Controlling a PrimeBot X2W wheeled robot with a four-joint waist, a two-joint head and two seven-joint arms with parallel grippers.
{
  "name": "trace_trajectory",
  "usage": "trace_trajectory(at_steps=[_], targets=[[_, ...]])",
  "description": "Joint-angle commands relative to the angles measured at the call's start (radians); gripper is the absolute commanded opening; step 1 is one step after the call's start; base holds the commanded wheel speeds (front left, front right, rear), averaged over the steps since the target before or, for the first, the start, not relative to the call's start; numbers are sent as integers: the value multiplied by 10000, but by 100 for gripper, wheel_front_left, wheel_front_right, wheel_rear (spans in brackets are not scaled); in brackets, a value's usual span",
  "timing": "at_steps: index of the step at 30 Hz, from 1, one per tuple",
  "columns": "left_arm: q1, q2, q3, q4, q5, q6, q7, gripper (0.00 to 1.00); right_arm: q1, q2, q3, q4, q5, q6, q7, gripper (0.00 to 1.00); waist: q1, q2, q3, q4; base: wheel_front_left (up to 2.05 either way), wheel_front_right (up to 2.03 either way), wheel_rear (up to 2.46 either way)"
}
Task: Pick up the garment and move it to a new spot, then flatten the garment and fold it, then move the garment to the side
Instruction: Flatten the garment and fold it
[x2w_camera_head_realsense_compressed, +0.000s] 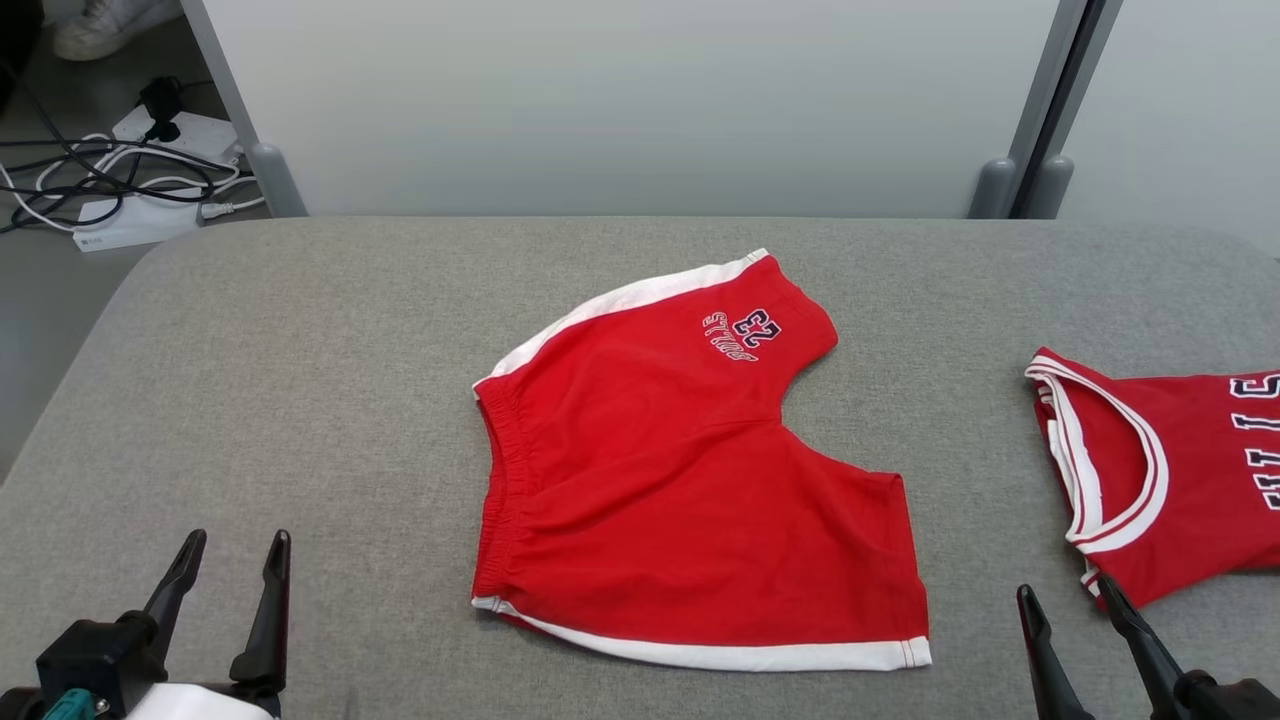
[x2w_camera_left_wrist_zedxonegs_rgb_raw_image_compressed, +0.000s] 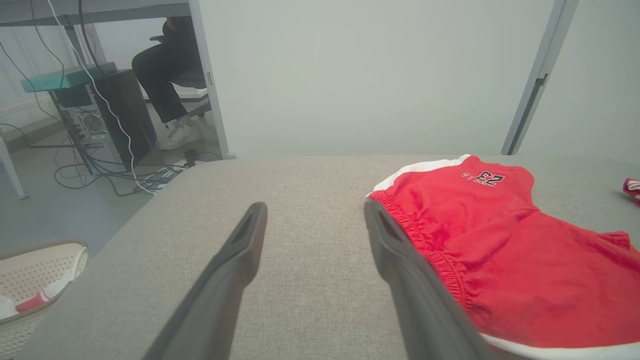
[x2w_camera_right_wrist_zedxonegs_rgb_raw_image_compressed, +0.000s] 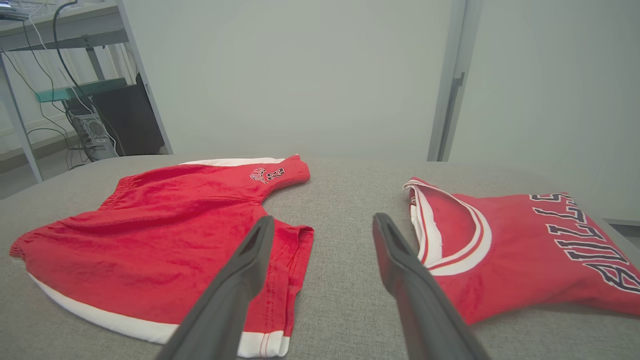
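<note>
Red shorts (x2w_camera_head_realsense_compressed: 680, 480) lie flat, central on the tabletop (x2w_camera_head_realsense_compressed: 300, 380), waistband toward the left claw (x2w_camera_head_realsense_compressed: 238, 545), legs toward the right claw (x2w_camera_head_realsense_compressed: 1065, 595); both claws gape wide, empty. Left wrist adds a laundry basket (x2w_camera_left_wrist_zedxonegs_rgb_raw_image_compressed: 35, 265) beside the tabletop. Right wrist shows more jersey (x2w_camera_right_wrist_zedxonegs_rgb_raw_image_compressed: 525, 260).

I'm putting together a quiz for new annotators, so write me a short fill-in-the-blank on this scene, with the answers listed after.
1. The number printed on the red shorts is ____.
2. The jersey lies to the robot's ____ of the shorts.
3. The left gripper and the right gripper hold nothing, and their jaws stand ____.

Missing words: 23; right; open.
</note>
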Motion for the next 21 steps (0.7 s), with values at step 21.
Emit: trace_trajectory(at_steps=[21], targets=[[-1731,-863,-1189,887,337,-1589,379,100,-1162,-501,1429,875,454,0,138,100,0,0,1297,61,0,0,0]])
